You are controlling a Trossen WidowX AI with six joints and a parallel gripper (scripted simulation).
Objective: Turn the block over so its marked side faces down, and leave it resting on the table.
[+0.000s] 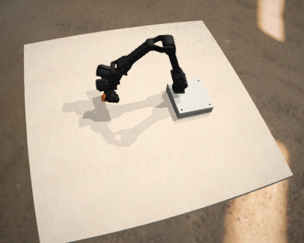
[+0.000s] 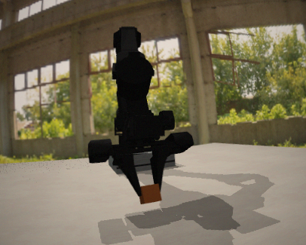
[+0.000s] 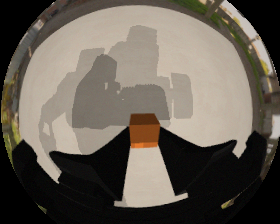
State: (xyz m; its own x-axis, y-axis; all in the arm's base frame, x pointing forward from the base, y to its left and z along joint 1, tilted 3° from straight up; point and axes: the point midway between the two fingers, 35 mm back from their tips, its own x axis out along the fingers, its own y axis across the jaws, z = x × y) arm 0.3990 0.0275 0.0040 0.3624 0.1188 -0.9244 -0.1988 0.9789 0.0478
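Observation:
A small orange-brown block (image 1: 103,97) (image 2: 150,194) (image 3: 144,130) is pinched between the tips of my black gripper (image 1: 109,96) (image 2: 148,189) (image 3: 144,140). The gripper is shut on the block and holds it a little above the white table (image 1: 139,170) (image 2: 46,209); its shadow lies below it on the table. In the wrist view the block's top face looks darker brown and its near face brighter orange. I cannot tell which face bears the mark.
The arm's grey base plate (image 1: 193,99) sits on the table to the right of the gripper. The table's edges are far off on all sides.

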